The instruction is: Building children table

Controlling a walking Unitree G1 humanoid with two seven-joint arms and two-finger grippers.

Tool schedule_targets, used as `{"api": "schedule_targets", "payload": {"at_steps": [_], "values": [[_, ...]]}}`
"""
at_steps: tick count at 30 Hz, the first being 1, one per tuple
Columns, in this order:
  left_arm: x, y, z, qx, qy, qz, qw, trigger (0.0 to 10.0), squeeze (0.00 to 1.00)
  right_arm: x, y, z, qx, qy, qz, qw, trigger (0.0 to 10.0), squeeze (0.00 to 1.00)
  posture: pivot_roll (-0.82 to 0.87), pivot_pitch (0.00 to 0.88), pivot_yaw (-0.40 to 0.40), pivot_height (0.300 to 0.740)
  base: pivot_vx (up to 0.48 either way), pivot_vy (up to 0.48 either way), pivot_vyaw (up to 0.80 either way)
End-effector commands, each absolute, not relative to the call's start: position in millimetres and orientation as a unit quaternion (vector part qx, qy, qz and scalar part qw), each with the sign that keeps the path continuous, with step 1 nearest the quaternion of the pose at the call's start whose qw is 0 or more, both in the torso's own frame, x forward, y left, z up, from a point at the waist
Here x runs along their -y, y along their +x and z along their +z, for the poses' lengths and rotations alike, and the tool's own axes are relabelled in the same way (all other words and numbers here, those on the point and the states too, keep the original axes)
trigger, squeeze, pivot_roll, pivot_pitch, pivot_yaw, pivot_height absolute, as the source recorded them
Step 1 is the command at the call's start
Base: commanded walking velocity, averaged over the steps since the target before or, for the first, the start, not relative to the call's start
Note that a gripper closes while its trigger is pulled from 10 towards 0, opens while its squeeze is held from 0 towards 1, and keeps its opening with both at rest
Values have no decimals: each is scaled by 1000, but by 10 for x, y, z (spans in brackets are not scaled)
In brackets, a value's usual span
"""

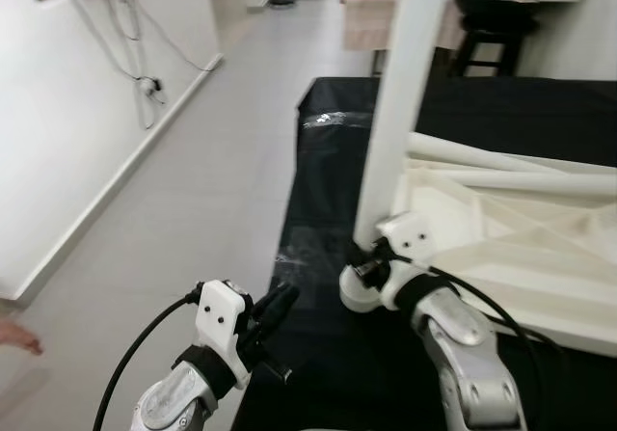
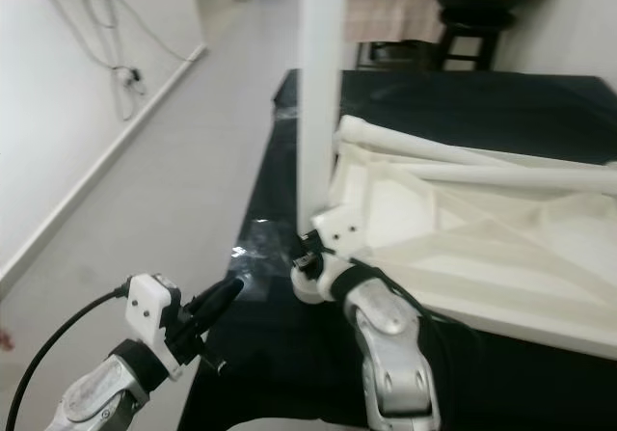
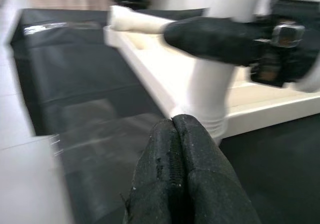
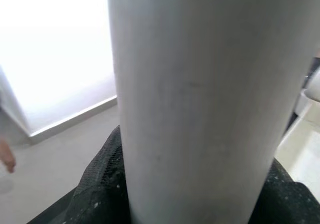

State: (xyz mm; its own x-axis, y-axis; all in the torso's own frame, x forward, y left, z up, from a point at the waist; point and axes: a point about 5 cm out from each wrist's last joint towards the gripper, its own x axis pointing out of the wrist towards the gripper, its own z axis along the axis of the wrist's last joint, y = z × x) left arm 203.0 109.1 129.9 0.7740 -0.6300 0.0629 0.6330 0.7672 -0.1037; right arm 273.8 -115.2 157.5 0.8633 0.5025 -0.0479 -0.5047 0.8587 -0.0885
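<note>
The white table top [image 1: 511, 243] lies upside down on a black-covered surface [image 1: 328, 190]. A white table leg [image 1: 400, 94] stands upright at its near left corner. My right gripper [image 1: 371, 265] is shut around the base of that leg; in the right wrist view the leg [image 4: 195, 93] sits between the black fingers [image 4: 100, 186]. My left gripper [image 1: 280, 304] is shut and holds nothing; it hovers by the black surface's left edge, a little short of the leg [image 3: 210, 101]. Two more white legs [image 1: 482, 161] lie on the table top.
Grey floor [image 1: 212, 161] runs along the left, bounded by a white wall with hanging cables [image 1: 135, 55]. A black stool [image 1: 492, 36] stands behind the surface. A person's hand [image 1: 17, 336] shows low at the left edge.
</note>
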Motion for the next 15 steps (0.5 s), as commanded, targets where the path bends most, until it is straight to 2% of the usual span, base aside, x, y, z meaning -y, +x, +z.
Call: {"api": "schedule_targets", "payload": {"at_steps": [1, 2, 3, 4, 6, 7, 9, 10, 11, 13, 14, 15], "values": [[-1110, 2007, 1238, -7, -58, -340, 938, 10000, 0, 1399, 2790, 1237, -97, -44, 214, 971, 7686, 0, -36, 126, -4, 740, 0, 0, 0], [-1110, 2000, 1243, -5, -57, -336, 940, 10000, 0, 1325, 2761, 1297, -96, -34, 231, 968, 10000, 0, -35, 122, -7, 740, 0, 0, 0], [-1110, 2000, 1243, -5, -57, -336, 940, 10000, 0, 1325, 2761, 1297, -96, -34, 231, 968, 10000, 0, -35, 122, -7, 740, 0, 0, 0], [-1112, 1997, 1248, -3, -56, -331, 942, 10000, 0, 1238, 2724, 1364, -93, -18, 263, 960, 10000, 1000, -33, 121, -7, 740, 0, 0, 0], [-1112, 1999, 1258, 2, -53, -323, 945, 10000, 0, 1060, 2628, 1530, -68, -11, 376, 924, 10000, 1000, -32, 118, -7, 740, 0, 0, 0], [-1108, 2006, 1263, 4, -52, -321, 946, 10000, 0, 1041, 2628, 1580, -56, -20, 407, 912, 10000, 1000, -31, 115, -5, 740, 0, 0, 0], [-1105, 2010, 1266, 5, -51, -320, 946, 10000, 0, 1039, 2633, 1608, -49, -28, 420, 906, 10000, 1000, -31, 115, -5, 740, 0, 0, 0], [-1092, 2019, 1271, 6, -53, -321, 946, 10000, 0, 1082, 2716, 1642, -45, -47, 458, 886, 10000, 0, -29, 112, -4, 740, 0, 0, 0], [-1092, 2019, 1271, 6, -53, -321, 946, 10000, 0, 1082, 2716, 1642, -45, -47, 458, 886, 10000, 0, -29, 112, -4, 740, 0, 0, 0], [-1065, 2027, 1277, 6, -55, -322, 945, 10000, 0, 1191, 2876, 1701, -44, -76, 529, 844, 10000, 0, -20, 106, -10, 740, 0, 0, 0], [-1065, 2027, 1277, 6, -55, -322, 945, 10000, 0, 1191, 2876, 1701, -44, -76, 529, 844, 10000, 0, -20, 106, -10, 740, 0, 0, 0], [-1057, 2028, 1278, 6, -56, -323, 945, 10000, 0, 1234, 2927, 1720, -46, -82, 549, 830, 10000, 0, -20, 106, -10, 740, 0, 0, 0]]}}
